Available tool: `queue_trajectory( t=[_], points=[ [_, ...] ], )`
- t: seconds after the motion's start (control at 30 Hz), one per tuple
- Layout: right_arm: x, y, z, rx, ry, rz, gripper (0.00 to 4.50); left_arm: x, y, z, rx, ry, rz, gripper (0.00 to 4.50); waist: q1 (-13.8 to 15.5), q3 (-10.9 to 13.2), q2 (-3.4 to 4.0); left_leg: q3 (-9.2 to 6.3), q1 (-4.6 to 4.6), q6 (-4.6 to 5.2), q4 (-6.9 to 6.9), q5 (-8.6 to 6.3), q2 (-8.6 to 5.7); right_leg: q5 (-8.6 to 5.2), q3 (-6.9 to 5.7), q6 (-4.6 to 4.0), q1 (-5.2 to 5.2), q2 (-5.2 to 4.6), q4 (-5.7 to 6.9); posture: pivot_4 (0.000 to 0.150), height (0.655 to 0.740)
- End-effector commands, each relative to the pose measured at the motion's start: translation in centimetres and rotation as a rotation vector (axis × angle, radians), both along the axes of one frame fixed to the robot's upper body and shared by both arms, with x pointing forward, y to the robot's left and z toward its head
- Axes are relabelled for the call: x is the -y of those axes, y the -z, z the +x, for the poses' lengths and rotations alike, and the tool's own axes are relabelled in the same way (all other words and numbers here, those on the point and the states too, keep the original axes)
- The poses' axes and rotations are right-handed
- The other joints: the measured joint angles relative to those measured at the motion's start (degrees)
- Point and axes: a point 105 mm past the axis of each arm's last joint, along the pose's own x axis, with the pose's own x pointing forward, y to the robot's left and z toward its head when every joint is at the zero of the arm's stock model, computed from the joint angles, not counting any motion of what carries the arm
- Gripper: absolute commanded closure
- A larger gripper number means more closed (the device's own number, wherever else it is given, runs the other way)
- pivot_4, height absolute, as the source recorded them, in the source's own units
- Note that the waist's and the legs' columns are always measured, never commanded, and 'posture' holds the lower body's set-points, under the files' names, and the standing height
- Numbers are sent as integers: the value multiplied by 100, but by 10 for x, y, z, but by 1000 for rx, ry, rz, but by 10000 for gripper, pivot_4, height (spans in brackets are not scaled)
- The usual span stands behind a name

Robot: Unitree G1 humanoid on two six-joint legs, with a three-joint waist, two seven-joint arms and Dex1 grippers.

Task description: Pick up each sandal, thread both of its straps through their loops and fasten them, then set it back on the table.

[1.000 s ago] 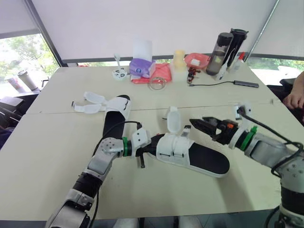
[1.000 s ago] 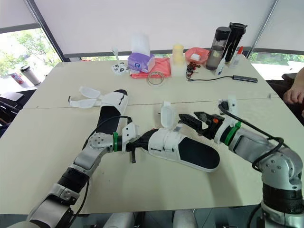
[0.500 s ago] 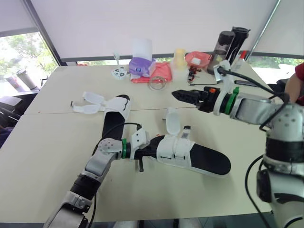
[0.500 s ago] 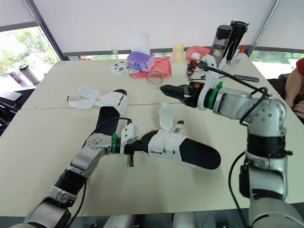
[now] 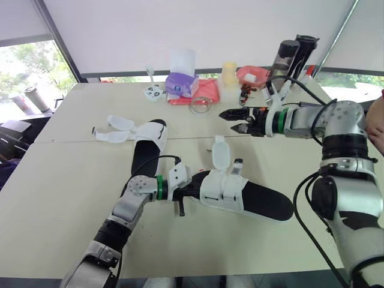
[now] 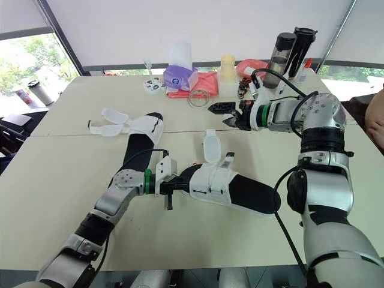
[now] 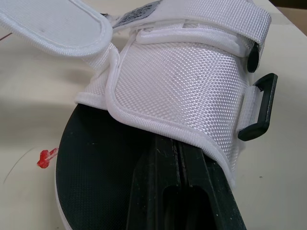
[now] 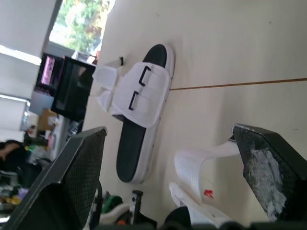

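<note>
The near sandal [image 5: 255, 201], black sole with a white upper, lies on the table [image 5: 72, 198]. One of its straps [image 5: 220, 153] stands up unthreaded beside a black loop [image 5: 238, 165]. My left gripper [image 5: 191, 191] is at its toe end. Its shut fingers [image 7: 182, 191] lie on the insole and run under the white upper, which hides the tips. My right gripper [image 5: 231, 120] hovers open and empty over the table beyond that sandal. The second sandal [image 5: 147, 144] lies at the left with both straps [image 5: 114, 129] splayed open.
Along the far edge stand a purple tissue box [image 5: 179, 84], a red cloth [image 5: 205, 91], a clear tape ring [image 5: 200, 106], a yellow cup [image 5: 229, 73], a pink bowl [image 5: 251, 75] and two dark bottles [image 5: 288, 57]. A person's arm [image 5: 378, 126] is at the right edge.
My right gripper has lifted away from the near sandal's strap, swung to the far side of the table, and its fingers have stayed open. The left gripper and sandal have stayed put.
</note>
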Motion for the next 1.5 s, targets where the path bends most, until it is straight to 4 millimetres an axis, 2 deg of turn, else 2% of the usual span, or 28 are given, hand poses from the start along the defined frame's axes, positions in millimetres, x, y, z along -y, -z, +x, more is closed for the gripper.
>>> queue_trajectory(
  t=[0.03, 0.2, 0.43, 0.53, 0.57, 0.77, 0.9, 1.0, 1.1, 1.23, 1.3, 1.4, 1.5],
  points=[
    [-5, -9, 0, 21, -28, 6, 247, 4, 24, -5, -46, -3, 72, 45000, -1, 0, 2, 0, 0, 0, 0, 0, 0, 0, 0, 0, -2, 0, 2, 1500, 7400],
    [-9, 0, -4, -2, -69, -5, 247, 3, 24, -3, -30, -22, 74, 45000, -6, 0, 2, 0, 1, -3, 3, 2, 0, 1, 0, 1, -2, 0, 8, 1500, 7400],
    [-31, 5, -9, -38, -150, 48, 247, 1, 22, 3, -1, -50, 74, 45000, -39, -1, 3, -1, 5, -6, 4, 4, 1, 1, 0, 1, -1, 3, 14, 1500, 7400],
    [-37, 8, -3, -42, -133, 54, 8410, 1, 21, 6, 11, -61, 71, 45000, -72, -1, 3, -4, 5, -7, 8, 5, 0, 1, 0, 1, 0, 3, 17, 1500, 7400],
    [-37, 8, -1, -39, -122, 56, 12660, 1, 20, 7, 16, -63, 69, 45000, -81, -1, 3, -4, 5, -7, 10, 5, 0, 2, 0, 1, 0, 3, 19, 1500, 7400],
    [-37, 6, 3, 0, -106, 61, 44363, 1, 20, 8, 21, -73, 63, 45000, -101, -1, 3, -3, 5, -8, 13, 6, 0, 2, 0, 2, -2, 4, 24, 1500, 7400],
    [-36, 2, 4, 53, -99, 55, 44750, 1, 21, 6, 16, -72, 64, 45000, -106, -1, 3, -3, 6, -9, 13, 6, 0, 2, 0, 2, -3, 5, 28, 1500, 7400],
    [-36, -16, 1, 243, -106, 44, 44750, 1, 21, 5, 14, -69, 64, 45000, -96, -1, 3, -5, 6, -9, 14, 6, 1, 2, 1, 2, -4, 6, 30, 1500, 7400],
    [-44, -27, -20, 452, -182, -4, 44750, 1, 21, 5, 11, -65, 66, 45000, -112, -1, 4, -5, 5, -9, 14, 6, 1, 2, 3, 4, -8, 6, 33, 1500, 7400],
    [-55, -28, -54, 721, -294, -134, 44750, 0, 22, 4, 8, -58, 70, 45000, -106, -1, 4, -7, 4, -9, 14, 6, 3, 2, 3, 4, -11, 6, 40, 1500, 7400],
    [-59, -15, -74, 888, -386, -284, 44750, -1, 22, 4, 5, -55, 75, 45000, -105, -1, 3, -5, 4, -9, 16, 6, 4, 1, 3, 6, -11, 6, 39, 1500, 7400],
    [-63, 16, -107, 1206, -599, -591, 44750, 0, 23, 3, -1, -47, 81, 45000, -102, -2, 0, -1, 5, -10, 18, 5, 3, -5, 1, 17, -4, 6, 32, 1500, 7400],
    [-60, 37, -119, 1447, -771, -814, 44750, 0, 24, 3, -4, -41, 83, 45000, -137, -1, -2, 12, 10, -12, 19, 5, -5, -22, 0, 46, 3, 6, 25, 1500, 7400]
  ],
)
